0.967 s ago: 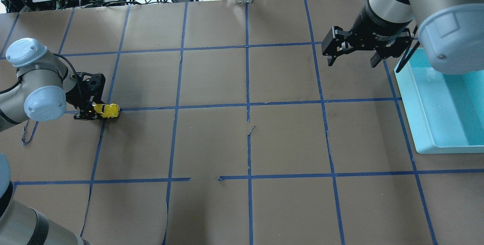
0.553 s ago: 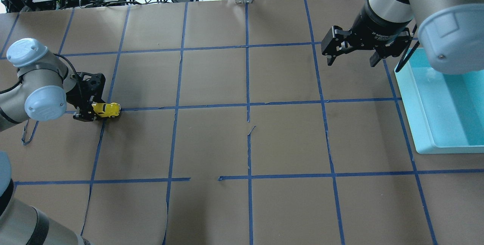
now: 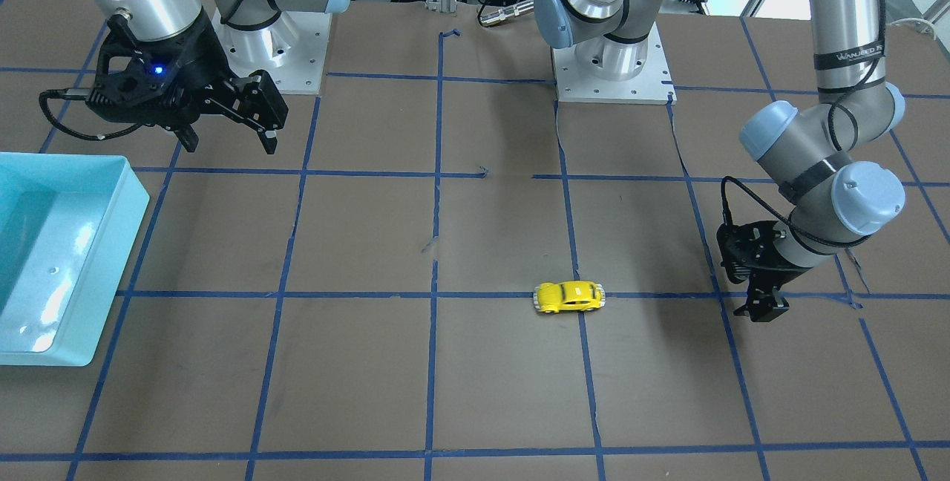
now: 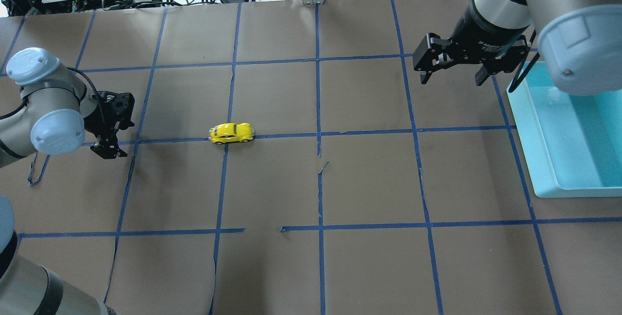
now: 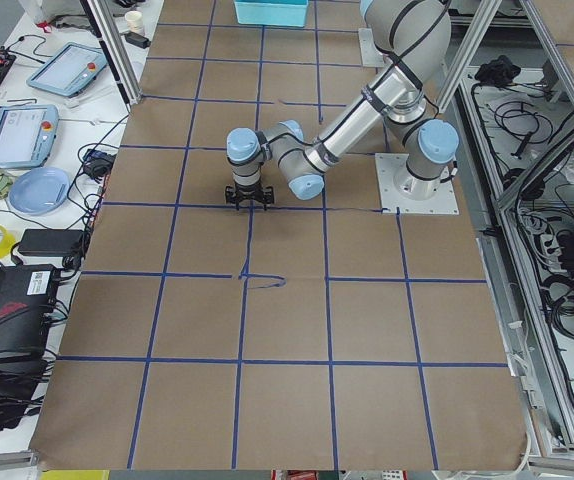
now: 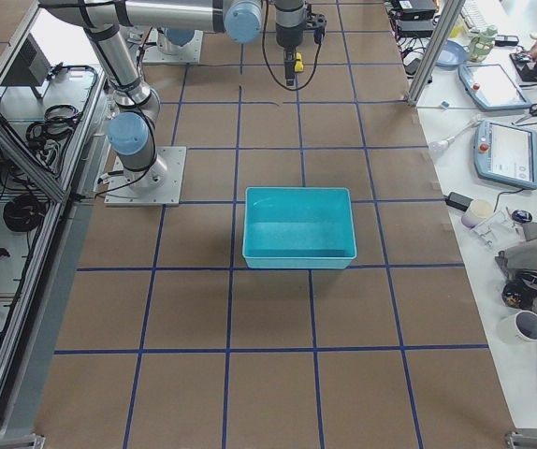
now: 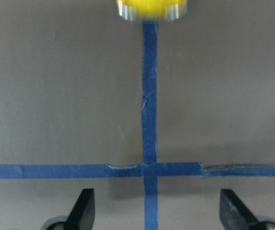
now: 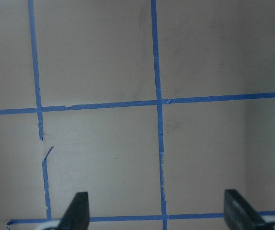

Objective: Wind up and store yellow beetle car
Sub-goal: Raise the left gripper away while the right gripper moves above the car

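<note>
The yellow beetle car (image 4: 232, 133) sits upright on a blue tape line (image 4: 282, 135), well apart from the left gripper (image 7: 159, 208) and far from the teal bin (image 4: 522, 125). Both the left gripper and the right gripper (image 4: 452, 79) are spread wide and empty. The car looks light, rigid and glossy, and it probably rolls at a touch, so it is best pinched across its flanks at mid-body.

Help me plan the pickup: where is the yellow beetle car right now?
Overhead view, left half: the yellow beetle car sits on a blue tape line, apart from the left claw, far from the teal bin.
</note>
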You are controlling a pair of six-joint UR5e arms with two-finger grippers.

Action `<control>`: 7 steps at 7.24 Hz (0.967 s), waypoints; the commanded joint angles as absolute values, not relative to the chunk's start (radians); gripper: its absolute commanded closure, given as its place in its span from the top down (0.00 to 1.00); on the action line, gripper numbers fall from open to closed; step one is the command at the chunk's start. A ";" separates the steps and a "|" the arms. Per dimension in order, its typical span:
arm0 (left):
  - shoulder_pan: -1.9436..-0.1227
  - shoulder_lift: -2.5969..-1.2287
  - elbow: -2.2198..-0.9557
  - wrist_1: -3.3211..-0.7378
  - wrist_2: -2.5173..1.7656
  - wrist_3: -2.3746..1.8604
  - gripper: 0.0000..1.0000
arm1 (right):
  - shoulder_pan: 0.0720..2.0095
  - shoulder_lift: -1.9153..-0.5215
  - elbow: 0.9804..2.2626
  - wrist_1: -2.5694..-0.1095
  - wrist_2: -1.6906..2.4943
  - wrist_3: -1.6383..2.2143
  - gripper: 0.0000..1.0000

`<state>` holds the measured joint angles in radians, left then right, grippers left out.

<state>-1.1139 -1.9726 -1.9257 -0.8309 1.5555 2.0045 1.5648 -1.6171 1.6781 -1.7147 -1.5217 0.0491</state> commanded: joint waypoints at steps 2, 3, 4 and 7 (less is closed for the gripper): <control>-1.198 -1.901 -1.911 -0.876 1.438 1.707 0.92 | 1.566 -1.615 1.678 -1.717 -1.523 0.049 1.00; -1.253 -1.879 -1.873 -0.937 1.439 1.571 0.92 | 1.565 -1.615 1.677 -1.717 -1.523 0.049 1.00; -1.311 -1.849 -1.815 -1.018 1.439 1.404 0.92 | 1.565 -1.615 1.677 -1.718 -1.523 0.049 1.00; -1.400 -1.770 -1.714 -1.178 1.453 1.069 0.92 | 1.565 -1.617 1.675 -1.717 -1.538 0.049 1.00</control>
